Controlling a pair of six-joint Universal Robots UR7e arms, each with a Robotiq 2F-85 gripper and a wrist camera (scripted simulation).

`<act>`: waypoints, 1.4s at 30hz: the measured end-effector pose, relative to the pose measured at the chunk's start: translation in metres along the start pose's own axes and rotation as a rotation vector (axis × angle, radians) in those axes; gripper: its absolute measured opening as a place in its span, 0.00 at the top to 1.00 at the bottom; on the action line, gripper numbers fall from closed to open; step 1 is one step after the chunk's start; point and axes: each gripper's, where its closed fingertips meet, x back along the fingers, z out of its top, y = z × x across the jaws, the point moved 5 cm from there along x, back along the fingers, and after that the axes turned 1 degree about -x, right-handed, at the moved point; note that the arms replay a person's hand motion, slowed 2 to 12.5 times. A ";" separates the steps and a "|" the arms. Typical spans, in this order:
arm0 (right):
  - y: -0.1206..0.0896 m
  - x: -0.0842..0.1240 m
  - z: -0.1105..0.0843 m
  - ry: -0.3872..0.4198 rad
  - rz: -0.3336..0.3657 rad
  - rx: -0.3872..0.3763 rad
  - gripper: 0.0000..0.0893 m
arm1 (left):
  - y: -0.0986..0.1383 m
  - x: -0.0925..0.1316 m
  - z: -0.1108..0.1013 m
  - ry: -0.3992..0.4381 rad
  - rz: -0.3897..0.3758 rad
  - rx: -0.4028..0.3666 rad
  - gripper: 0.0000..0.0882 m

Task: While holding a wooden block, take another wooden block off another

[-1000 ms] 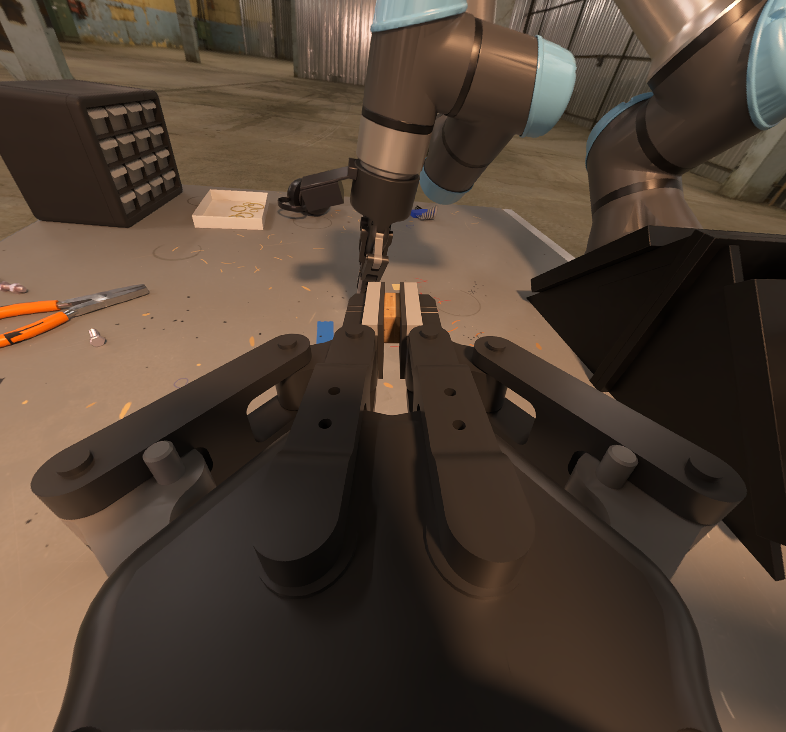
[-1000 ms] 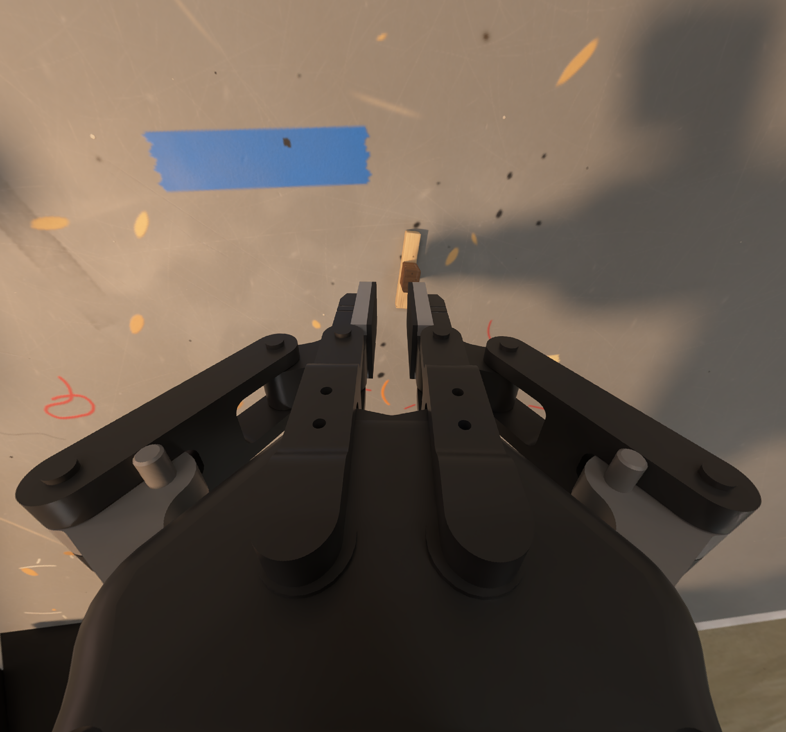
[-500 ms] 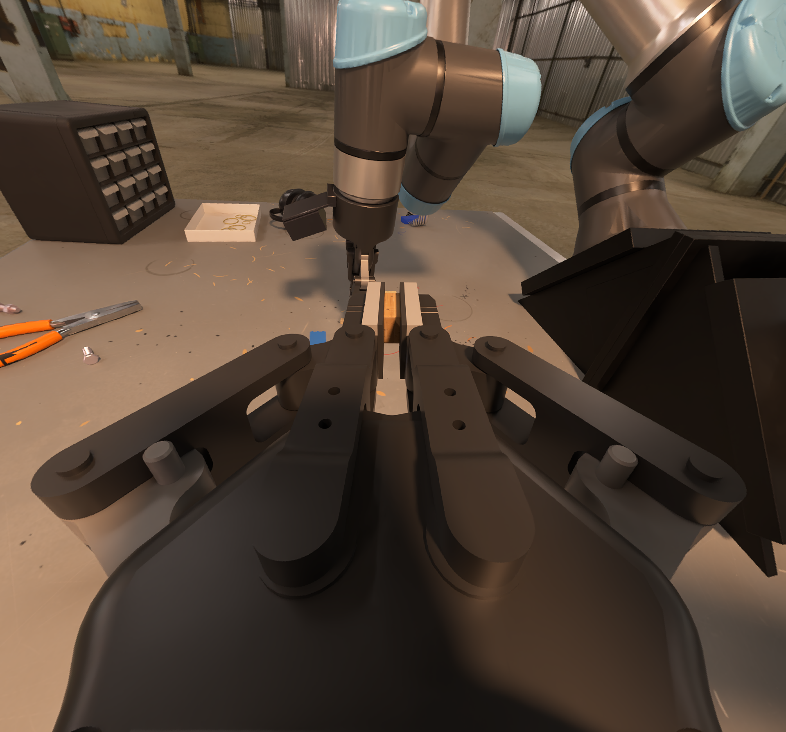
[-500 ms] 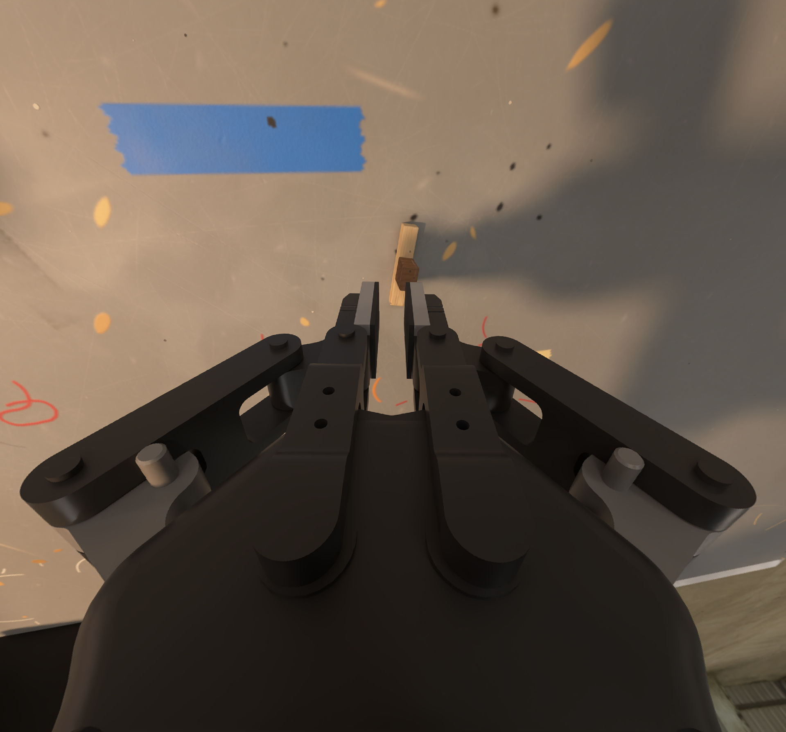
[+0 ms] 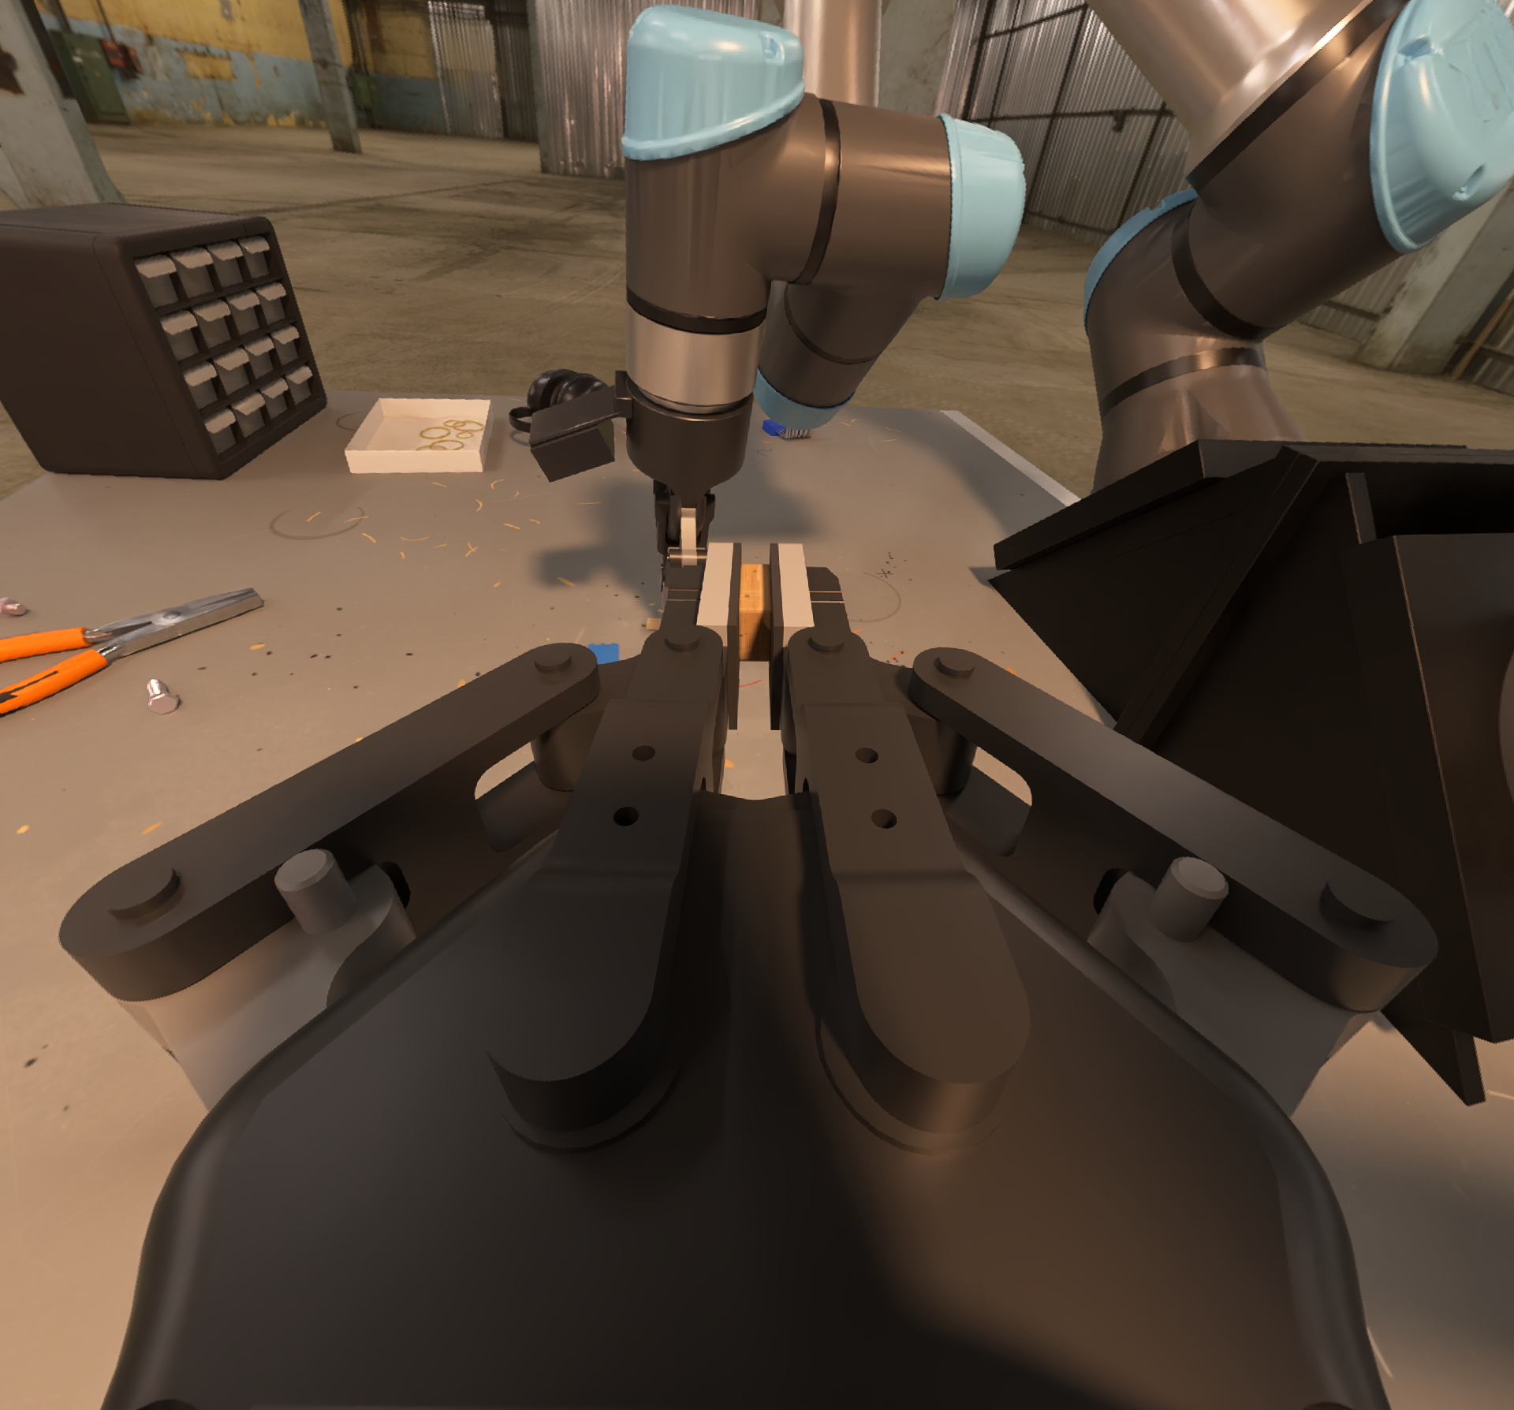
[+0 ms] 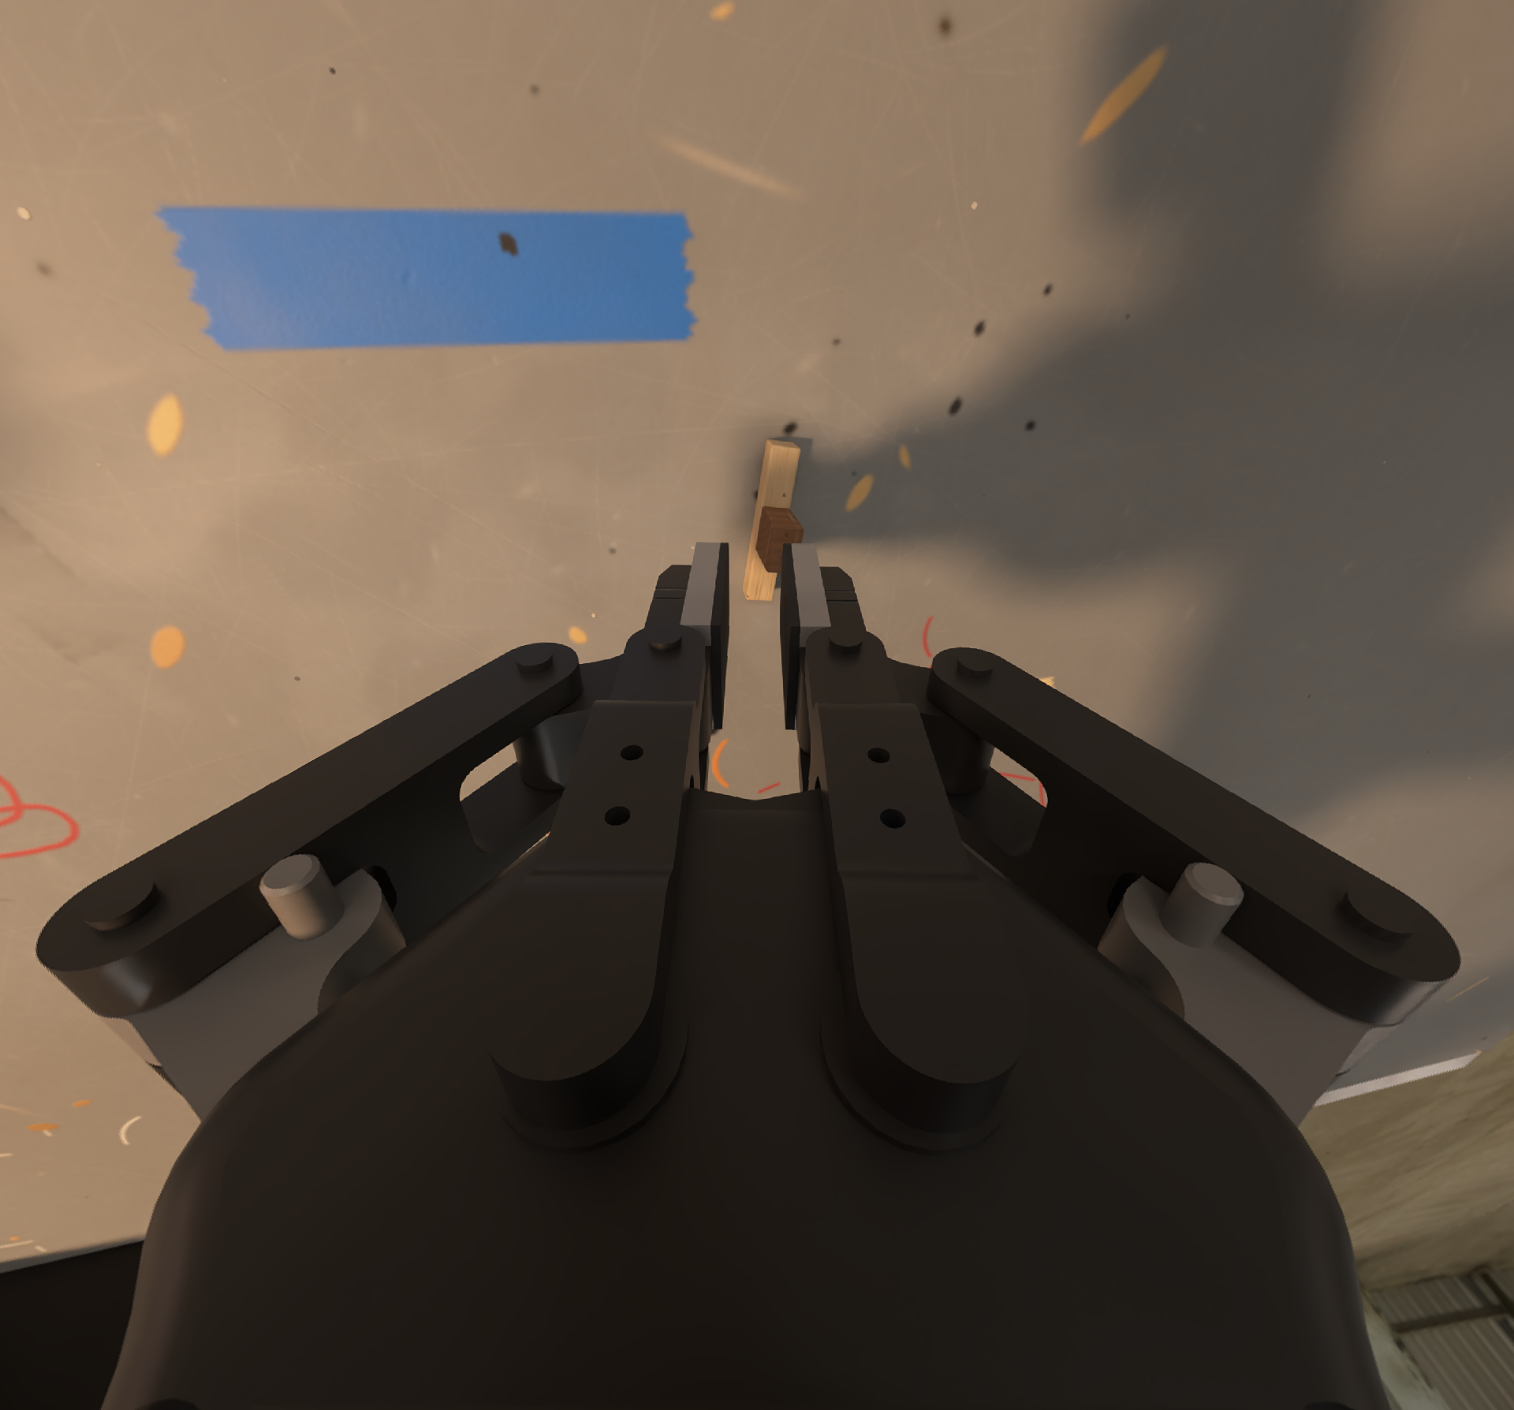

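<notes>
As the left hand (image 5: 754, 600) pinches a light wooden block (image 5: 754, 607) | right hand (image 6: 754, 582), slightly spread, hovers above a small dark block (image 6: 778, 531) atop a pale wooden strip (image 6: 773, 498) | table (image 6: 901, 265).
</notes>
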 end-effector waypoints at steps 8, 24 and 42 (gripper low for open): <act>0.002 -0.003 0.002 0.014 0.010 -0.032 0.85 | 0.001 -0.001 0.001 0.000 -0.006 0.001 0.93; 0.003 -0.008 0.002 0.006 0.043 -0.067 0.84 | 0.005 -0.002 0.001 -0.002 -0.016 -0.005 0.93; 0.008 -0.014 0.003 -0.001 0.037 -0.112 0.83 | 0.007 -0.002 0.002 -0.002 -0.020 -0.009 0.93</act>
